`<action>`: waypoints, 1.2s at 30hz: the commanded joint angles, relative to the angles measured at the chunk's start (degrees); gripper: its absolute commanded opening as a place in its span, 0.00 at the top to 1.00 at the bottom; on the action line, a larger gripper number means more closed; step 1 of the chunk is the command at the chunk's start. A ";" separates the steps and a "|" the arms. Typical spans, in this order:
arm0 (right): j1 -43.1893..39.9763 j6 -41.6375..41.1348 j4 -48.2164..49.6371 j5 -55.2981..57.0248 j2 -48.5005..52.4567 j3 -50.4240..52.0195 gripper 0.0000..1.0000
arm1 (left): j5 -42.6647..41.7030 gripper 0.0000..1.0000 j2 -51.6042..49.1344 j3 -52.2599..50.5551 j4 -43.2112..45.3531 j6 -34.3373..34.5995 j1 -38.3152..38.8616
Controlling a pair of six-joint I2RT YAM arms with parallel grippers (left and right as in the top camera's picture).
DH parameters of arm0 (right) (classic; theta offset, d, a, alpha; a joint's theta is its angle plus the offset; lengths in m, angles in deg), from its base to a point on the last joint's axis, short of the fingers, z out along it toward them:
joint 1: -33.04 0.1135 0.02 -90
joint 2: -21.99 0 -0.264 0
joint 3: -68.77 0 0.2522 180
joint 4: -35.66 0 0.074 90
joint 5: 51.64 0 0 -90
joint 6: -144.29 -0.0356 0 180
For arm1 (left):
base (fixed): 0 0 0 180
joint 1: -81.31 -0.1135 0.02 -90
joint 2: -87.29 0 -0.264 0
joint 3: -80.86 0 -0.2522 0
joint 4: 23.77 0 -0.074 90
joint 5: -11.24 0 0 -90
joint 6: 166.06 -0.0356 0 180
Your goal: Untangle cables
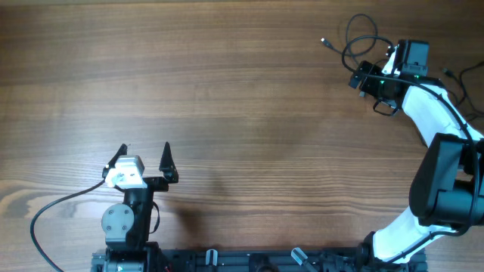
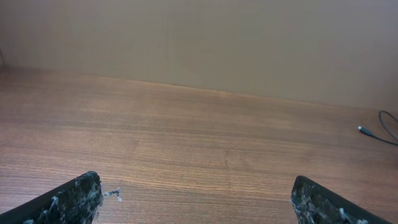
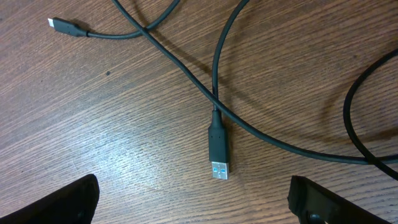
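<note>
The thin black cables (image 1: pixel 357 41) lie looped at the table's far right, with a small plug end (image 1: pixel 325 42) pointing left. In the right wrist view two cords cross (image 3: pixel 214 99); a USB-A plug (image 3: pixel 218 167) lies flat between and just ahead of my fingers, and a smaller plug (image 3: pixel 57 24) lies at the upper left. My right gripper (image 1: pixel 368 85) hovers over the loops, open and empty (image 3: pixel 196 205). My left gripper (image 1: pixel 144 159) is open and empty (image 2: pixel 196 202), far from the cables. One plug end (image 2: pixel 364 130) shows at the left wrist view's right edge.
Another thin black cord (image 1: pixel 470 79) loops at the right edge of the table, behind my right arm (image 1: pixel 431 113). A thicker black cable (image 1: pixel 53 208) runs from the left arm's wrist. A wall (image 2: pixel 199 43) stands beyond the table's far edge.
</note>
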 commanded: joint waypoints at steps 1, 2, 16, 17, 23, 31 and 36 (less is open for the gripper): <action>0.13 -0.46 0.13 -0.46 1.27 0.11 0.00 | -0.28 0.00 0.46 -0.13 -0.37 -1.11 -0.46; 0.13 -0.48 0.13 -0.46 1.27 0.11 0.00 | -0.28 0.00 0.46 -0.13 -0.37 -1.14 -0.46; 0.17 -0.48 0.15 -0.46 1.27 0.11 0.00 | -0.28 0.00 0.46 -0.13 -0.37 -1.14 -0.46; 0.17 -0.46 0.17 -0.46 1.07 0.11 0.00 | -0.28 0.00 0.46 -0.13 -0.37 -1.14 -0.46; 0.20 -0.46 0.15 -0.48 0.09 0.11 0.00 | -0.26 0.00 0.46 -0.13 -0.37 -1.14 -0.46; 0.20 -0.46 0.11 -0.46 -12.48 0.74 0.00 | -0.28 0.00 0.46 -0.13 -0.37 -1.14 -0.46; 0.20 -0.48 0.09 -0.46 -22.21 0.74 0.00 | -0.28 0.00 0.46 -0.13 -0.37 -1.14 -0.46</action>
